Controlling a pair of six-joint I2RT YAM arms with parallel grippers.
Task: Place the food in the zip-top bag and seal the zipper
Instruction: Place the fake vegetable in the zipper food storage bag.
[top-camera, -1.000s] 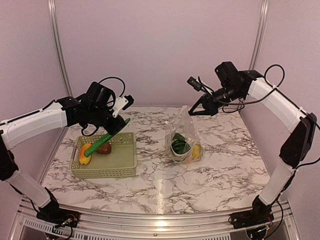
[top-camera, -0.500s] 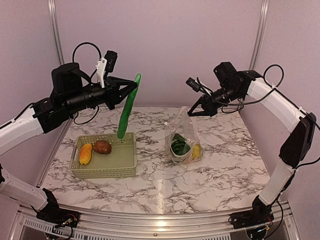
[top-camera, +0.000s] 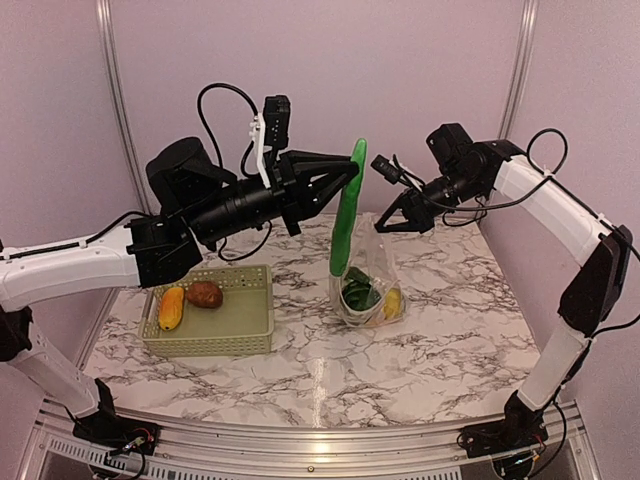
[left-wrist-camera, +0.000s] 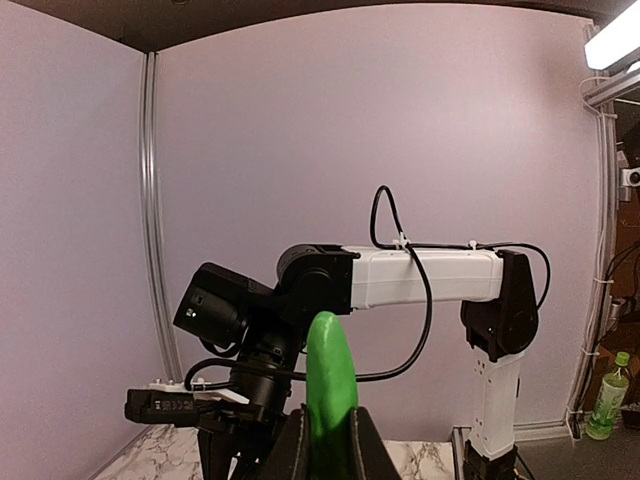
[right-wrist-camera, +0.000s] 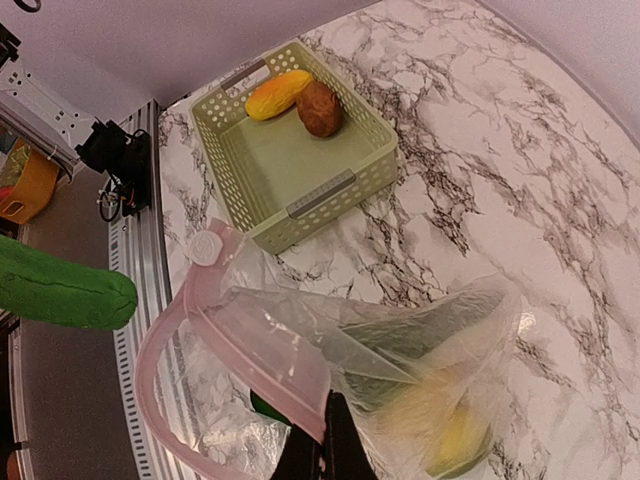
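My left gripper (top-camera: 350, 172) is shut on the upper part of a bright green cucumber (top-camera: 342, 235), which hangs almost upright with its lower end at the mouth of the zip-top bag (top-camera: 368, 275). From the left wrist, the cucumber (left-wrist-camera: 330, 385) rises between the fingers of that gripper (left-wrist-camera: 328, 448). My right gripper (right-wrist-camera: 325, 445) is shut on the bag's top edge, holding up the clear bag (right-wrist-camera: 300, 345) with its pink zipper (right-wrist-camera: 185, 315) bowed open. Dark green food (right-wrist-camera: 425, 325) and a yellow fruit (right-wrist-camera: 455, 440) lie inside. The cucumber's end (right-wrist-camera: 60, 292) shows at the left.
A pale green lattice basket (top-camera: 210, 347) stands at the left of the marble table, holding a yellow-orange fruit (top-camera: 172, 307) and a brown potato (top-camera: 204, 294). The right wrist view shows the same basket (right-wrist-camera: 345, 185). The right arm (top-camera: 540, 195) reaches in from the right above the bag.
My left arm has lifted the cucumber out of the basket and swung it right, to just above the bag's mouth. The right gripper and the bag have stayed put.
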